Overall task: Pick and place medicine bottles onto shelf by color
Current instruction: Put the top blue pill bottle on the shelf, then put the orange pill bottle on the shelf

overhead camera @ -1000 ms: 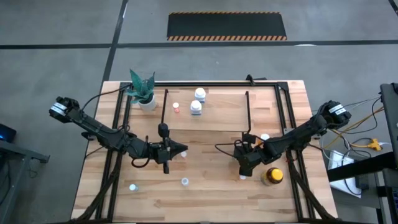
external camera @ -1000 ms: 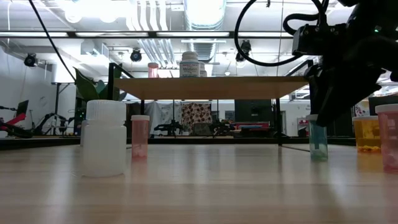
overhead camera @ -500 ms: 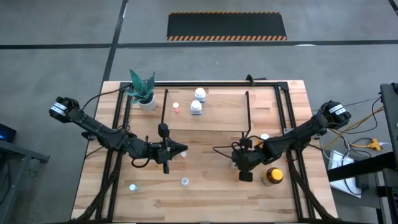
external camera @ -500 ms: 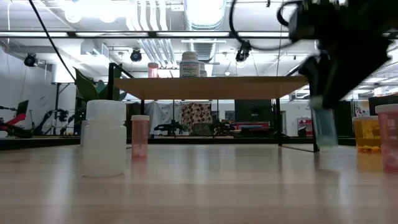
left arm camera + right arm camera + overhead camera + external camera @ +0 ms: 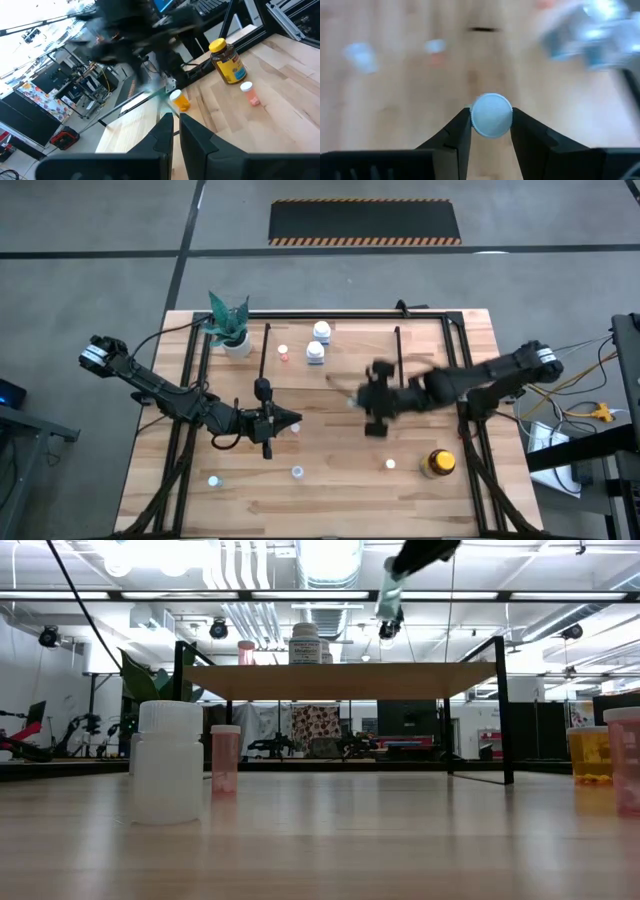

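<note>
My right gripper [image 5: 372, 402] is high over the table, just in front of the shelf [image 5: 350, 370], shut on a small pale-green bottle [image 5: 388, 592]. In the low view that bottle hangs above the shelf board [image 5: 340, 680]. Two white bottles [image 5: 318, 342] and a small orange one [image 5: 284, 353] stand on the shelf. My left gripper [image 5: 290, 420] waits shut, high over the table's middle. The amber yellow-capped bottle [image 5: 435, 463] and a small bottle [image 5: 390, 464] stand on the table near the right front. My right gripper pinches the pale-green bottle at its cap [image 5: 491, 115] between the two fingers [image 5: 457, 131], coming from above and pointing down. The bottle is lifted clear and hangs below the fingers, slightly tilted [image 5: 386, 600].
A white pot with a green plant [image 5: 232, 330] stands at the shelf's far left corner. Two small bottles [image 5: 213, 480] [image 5: 297, 471] stand near the table's front. In the low view a white bottle [image 5: 167, 760] and a pink one [image 5: 225, 758] stand close by. Black frame rods [image 5: 463, 360] run along the table's sides.
My right gripper has risen from the table near the amber bottle and swung toward the far left, up to the shelf's front. It has stayed shut on the pale-green bottle, which has gone from table level to above the shelf board.
</note>
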### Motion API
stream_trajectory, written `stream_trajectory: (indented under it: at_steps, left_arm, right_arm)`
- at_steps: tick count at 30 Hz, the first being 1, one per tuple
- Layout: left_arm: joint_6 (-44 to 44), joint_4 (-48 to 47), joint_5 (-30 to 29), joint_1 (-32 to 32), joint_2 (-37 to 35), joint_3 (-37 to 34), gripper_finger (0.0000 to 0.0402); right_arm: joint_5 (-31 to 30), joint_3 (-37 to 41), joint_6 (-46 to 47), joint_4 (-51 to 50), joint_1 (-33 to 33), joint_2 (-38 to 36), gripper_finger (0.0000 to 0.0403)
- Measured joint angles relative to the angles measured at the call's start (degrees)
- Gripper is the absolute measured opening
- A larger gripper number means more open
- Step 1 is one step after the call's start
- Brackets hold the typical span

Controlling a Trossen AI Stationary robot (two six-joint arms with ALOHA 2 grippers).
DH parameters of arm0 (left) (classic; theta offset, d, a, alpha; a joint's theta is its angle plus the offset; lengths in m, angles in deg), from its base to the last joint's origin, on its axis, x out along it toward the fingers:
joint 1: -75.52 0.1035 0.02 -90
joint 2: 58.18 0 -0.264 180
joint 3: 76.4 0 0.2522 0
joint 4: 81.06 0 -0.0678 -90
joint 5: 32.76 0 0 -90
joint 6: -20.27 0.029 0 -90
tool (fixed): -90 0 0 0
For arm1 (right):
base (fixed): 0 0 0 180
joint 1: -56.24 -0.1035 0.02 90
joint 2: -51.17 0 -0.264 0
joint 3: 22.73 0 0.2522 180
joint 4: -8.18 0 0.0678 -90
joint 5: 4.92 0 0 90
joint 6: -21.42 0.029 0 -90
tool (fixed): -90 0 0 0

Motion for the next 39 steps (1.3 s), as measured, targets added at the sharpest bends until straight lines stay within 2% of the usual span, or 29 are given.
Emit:
stream_trajectory:
  at_steps: [6,11,14,23,29,39]
  left_arm:
    - [0.08,0.0,0.0,0.01,0.0,0.0,0.0013]
    - [1.45,-0.01,0.0,0.01,0.0,0.0,0.0013]
    - [1.73,0.0,0.0,0.01,0.0,0.0,0.0013]
    - [1.79,-0.02,0.0,0.01,0.0,-0.02,0.0013]
    - [1.73,-0.04,0.0,0.01,0.0,-0.02,0.0013]
    - [1.7,-0.04,0.0,0.01,0.0,-0.02,0.0013]
  right_arm:
    - [1.31,-6.48,-7.86,-5.56,15.95,0.0,0.0112]
    - [14.32,-7.47,-12.04,-4.1,28.71,0.11,0.0112]
    - [17.66,-7.39,-12.68,-4.89,32.64,1.47,0.0112]
    - [15.99,-7.4,-14.12,-6.86,33.7,8.17,0.0112]
    - [13.05,-7.67,-12.45,-6.87,33.74,9.2,0.0114]
    - [13.06,-7.53,-11.17,-7.32,33.74,8.68,0.0174]
